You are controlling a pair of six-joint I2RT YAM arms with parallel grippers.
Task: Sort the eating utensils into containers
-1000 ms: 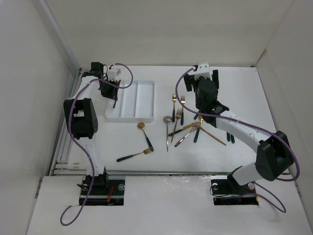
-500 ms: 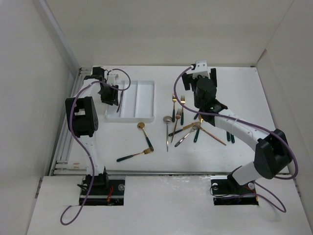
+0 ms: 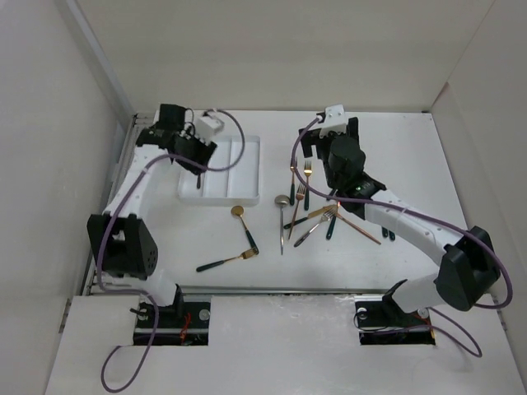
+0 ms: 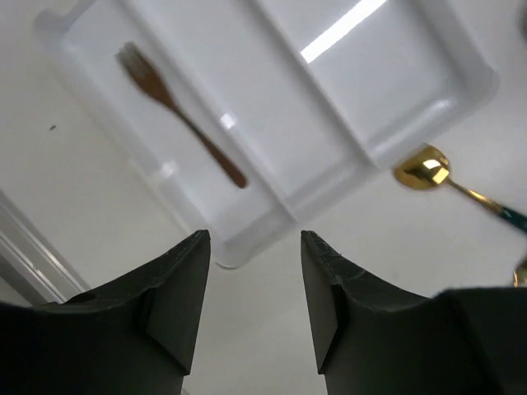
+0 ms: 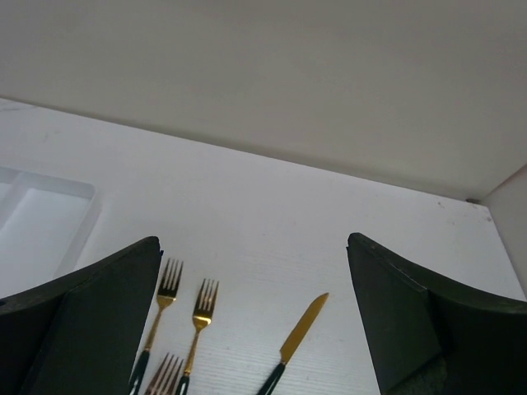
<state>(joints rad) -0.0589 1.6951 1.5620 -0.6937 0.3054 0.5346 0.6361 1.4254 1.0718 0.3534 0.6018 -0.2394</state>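
Two tools are in view, each spread apart with nothing between its fingers. The left tool [image 4: 254, 247] hangs above one short end of the white cutlery tray [image 4: 387, 148], and its dark fingers frame the corner of that end's rim. One dark-looking fork [image 4: 177, 111] lies flat in an outer compartment of the tray, the one at the left of the left wrist view. Its tines point toward the tray's far end. Just past the near end of the tray, a gold spoon [image 4: 424, 169] with a teal handle lies on the table [image 3: 412, 148], close to the tray but not touching it.

The right tool [image 5: 254, 243] is held above the table to the right of the tray, its fingers at full spread. Below it, a gold fork [image 5: 167, 284] and a second gold fork [image 5: 203, 298] lie side by side with their tines toward the back wall. A gold knife [image 5: 303, 319] lies tilted just to their right. The tines of a third fork [image 5: 165, 370] show at the bottom edge of that view.

Farther out in the top view, a silver spoon [image 3: 282, 202] lies between the tray and a heap of crossed utensils [image 3: 329, 218]. One gold-headed utensil [image 3: 224, 262] with a dark handle lies apart, nearer the front edge of the table.
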